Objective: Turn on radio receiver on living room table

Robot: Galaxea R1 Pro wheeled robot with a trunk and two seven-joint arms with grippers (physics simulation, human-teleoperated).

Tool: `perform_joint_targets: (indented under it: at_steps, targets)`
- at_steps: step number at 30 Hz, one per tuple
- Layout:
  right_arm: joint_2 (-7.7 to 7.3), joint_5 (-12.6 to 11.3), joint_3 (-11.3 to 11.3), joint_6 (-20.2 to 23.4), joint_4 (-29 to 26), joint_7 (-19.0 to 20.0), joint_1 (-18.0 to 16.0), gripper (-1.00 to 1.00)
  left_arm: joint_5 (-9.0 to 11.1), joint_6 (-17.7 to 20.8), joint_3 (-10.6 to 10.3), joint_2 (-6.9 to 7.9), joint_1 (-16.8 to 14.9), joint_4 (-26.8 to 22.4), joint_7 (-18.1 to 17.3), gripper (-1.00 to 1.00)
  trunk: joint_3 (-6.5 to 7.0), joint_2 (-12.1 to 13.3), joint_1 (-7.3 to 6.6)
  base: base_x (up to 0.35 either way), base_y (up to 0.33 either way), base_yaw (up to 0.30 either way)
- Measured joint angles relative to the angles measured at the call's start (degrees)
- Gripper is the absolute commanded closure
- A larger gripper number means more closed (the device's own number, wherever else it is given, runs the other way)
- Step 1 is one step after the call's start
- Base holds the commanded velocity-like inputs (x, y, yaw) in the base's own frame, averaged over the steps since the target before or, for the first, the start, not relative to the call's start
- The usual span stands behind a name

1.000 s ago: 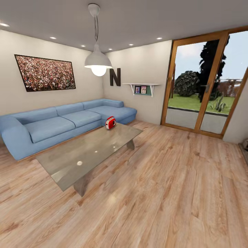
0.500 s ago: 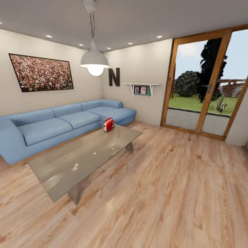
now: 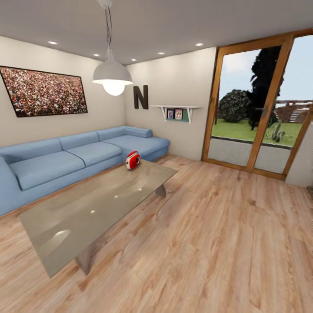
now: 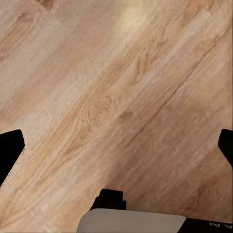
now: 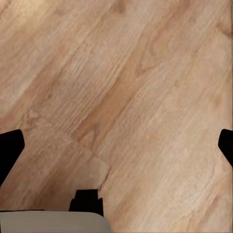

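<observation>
On table (image 3: 87,208) far end: radio receiver (image 3: 132,160), well beyond left gripper (image 4: 116,145).

Blue sofa (image 3: 65,163) beneath framed picture (image 3: 41,91); glass doors (image 3: 256,104) beyond.

Camera advanced; table (image 3: 100,204), radio receiver (image 3: 132,160) shifted left, nearer.

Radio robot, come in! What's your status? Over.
Left gripper open, right gripper open, both over bare floor. Radio receiver upright at table's far end. Path looks clear.
</observation>
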Motion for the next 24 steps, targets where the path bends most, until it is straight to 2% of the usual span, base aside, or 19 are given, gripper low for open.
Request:
perform_joint_targets:
  at_steps: [6, 18, 24]
  targets:
    - [-0.12, 0.03, 0.17, -0.40, -0.03, -0.05, 0.00, -1.00, 0.00, 0.13, 0.08, 0.11, 0.00, -0.12, 0.27, -1.00, 0.14, 0.00, 0.00, 0.326, -0.059, -0.260]
    - [-0.10, 0.03, 0.19, -0.41, -0.03, -0.05, 0.00, -1.00, -0.01, 0.03, 0.10, 0.09, 0.00, -0.12, 0.42, -1.00, 0.58, 0.00, 0.00, 0.326, -0.139, -0.268]
    - [-0.10, 0.06, 0.19, -0.47, -0.03, -0.05, 0.00, -1.00, 0.00, -0.10, 0.10, 0.09, 0.00, -0.12, 0.42, -1.00, 0.81, 0.00, 0.00, 0.326, -0.040, -0.267]
